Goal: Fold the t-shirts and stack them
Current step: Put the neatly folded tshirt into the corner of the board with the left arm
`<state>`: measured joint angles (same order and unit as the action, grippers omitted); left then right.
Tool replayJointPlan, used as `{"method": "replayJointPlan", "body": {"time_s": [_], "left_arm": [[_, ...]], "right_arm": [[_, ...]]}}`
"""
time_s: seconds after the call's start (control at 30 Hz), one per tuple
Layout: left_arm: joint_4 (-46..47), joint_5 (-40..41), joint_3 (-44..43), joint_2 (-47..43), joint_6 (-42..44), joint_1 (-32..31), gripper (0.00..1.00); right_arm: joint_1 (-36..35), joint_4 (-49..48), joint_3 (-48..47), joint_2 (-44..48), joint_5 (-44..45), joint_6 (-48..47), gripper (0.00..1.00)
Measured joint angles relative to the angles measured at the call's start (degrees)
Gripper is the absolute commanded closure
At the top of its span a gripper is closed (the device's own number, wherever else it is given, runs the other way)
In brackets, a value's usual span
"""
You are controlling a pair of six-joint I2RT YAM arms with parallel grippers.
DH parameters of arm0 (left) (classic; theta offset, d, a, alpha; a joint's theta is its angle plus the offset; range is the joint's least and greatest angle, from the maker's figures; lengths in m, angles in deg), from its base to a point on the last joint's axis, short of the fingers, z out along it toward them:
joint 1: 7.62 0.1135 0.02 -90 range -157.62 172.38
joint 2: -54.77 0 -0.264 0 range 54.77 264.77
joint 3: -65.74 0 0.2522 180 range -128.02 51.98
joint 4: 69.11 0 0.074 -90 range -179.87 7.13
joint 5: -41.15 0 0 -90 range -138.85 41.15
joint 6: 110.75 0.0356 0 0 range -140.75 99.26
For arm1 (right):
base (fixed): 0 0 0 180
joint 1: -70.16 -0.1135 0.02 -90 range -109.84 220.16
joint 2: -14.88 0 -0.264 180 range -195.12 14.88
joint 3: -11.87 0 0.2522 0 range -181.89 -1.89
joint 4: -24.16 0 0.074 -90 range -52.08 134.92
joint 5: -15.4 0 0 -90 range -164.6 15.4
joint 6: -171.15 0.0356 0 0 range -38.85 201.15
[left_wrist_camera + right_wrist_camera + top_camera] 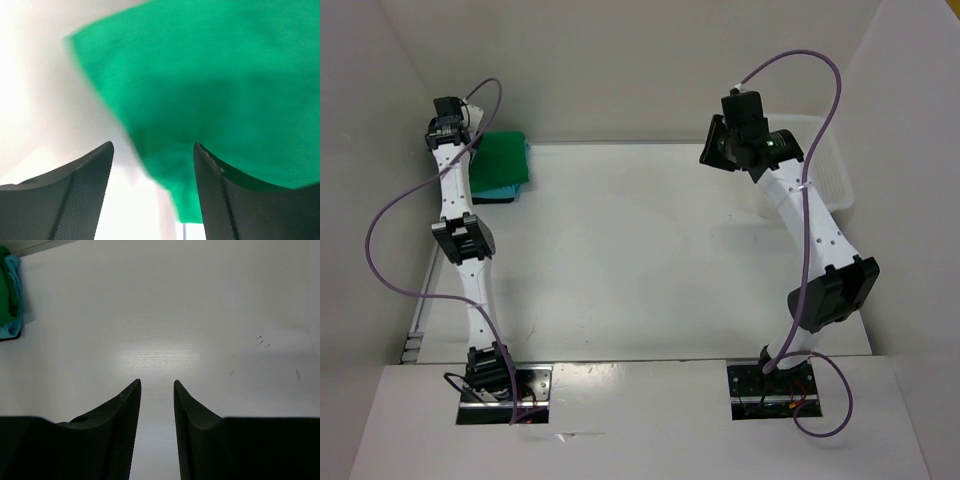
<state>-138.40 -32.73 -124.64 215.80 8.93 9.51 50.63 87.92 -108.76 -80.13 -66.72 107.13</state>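
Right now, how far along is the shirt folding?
Nearly done, it seems. Done: green shirt lies folded atop the turquoise shirt in the far-left corner. In hand: nothing; left pincer hangs open over the green, right pincer empty. Left: no loose shirt shows; black one not clearly seen.

A white plastic basket (pixel 834 176) sits at the far right edge of the white table (pixel 640 260).

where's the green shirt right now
Top view: the green shirt lies at the table's far left corner, atop the turquoise shirt, beside the left gripper.
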Motion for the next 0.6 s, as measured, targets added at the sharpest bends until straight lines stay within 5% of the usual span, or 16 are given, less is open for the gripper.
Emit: {"method": "replayJointPlan", "body": {"time_s": [0.6], "left_arm": [[8.72,16.24,-0.94,0.15,6.21,0.48,0.20]], "right_arm": [[-1.60,1.55,-3.13,-0.61,-1.27,-1.62,0.58]]}}
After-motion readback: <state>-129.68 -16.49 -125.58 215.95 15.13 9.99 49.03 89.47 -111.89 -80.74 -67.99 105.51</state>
